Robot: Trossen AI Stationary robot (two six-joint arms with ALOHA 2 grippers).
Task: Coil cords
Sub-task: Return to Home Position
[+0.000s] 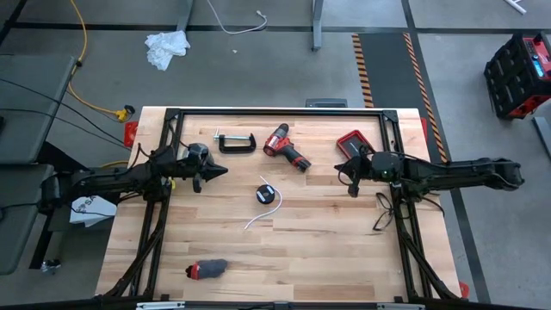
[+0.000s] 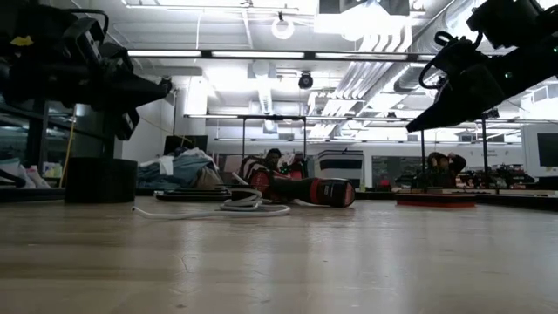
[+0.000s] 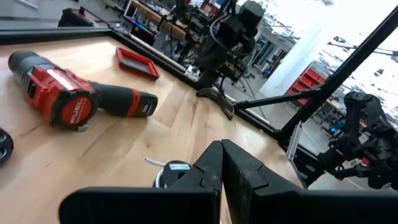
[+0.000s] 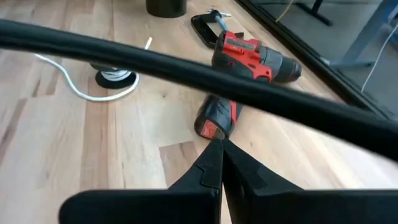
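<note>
Wooden bench (image 1: 344,258) under both arms, and from my station the job looks close to finished. The black spool (image 1: 266,194) sits near the middle of the bench. Part of the white cable (image 1: 258,218) is wound on it, and a loose tail trails off toward 7 o'clock.

The left end effector (image 3: 222,147) hangs above the bench at about 10 o'clock from the spool. Its fingers are pressed together and hold nothing. The right end effector (image 4: 219,144) is at about 2 o'clock from the spool, also pressed together and empty, with its tips pointing down at the bench.

My main worry is that tail. It lies free, so a low sweep by either arm on the way home could hook it and drag the spool, which I judge would undo some of the winding.

The red drill (image 1: 286,148) lies at 12 o'clock from the spool, between the two arms, with the black clamp (image 1: 235,142) just beside it at 9 o'clock. The right tips are over the drill's battery end, so dropping them there would knock it. I would lift both arms clear before pulling them back.
</note>
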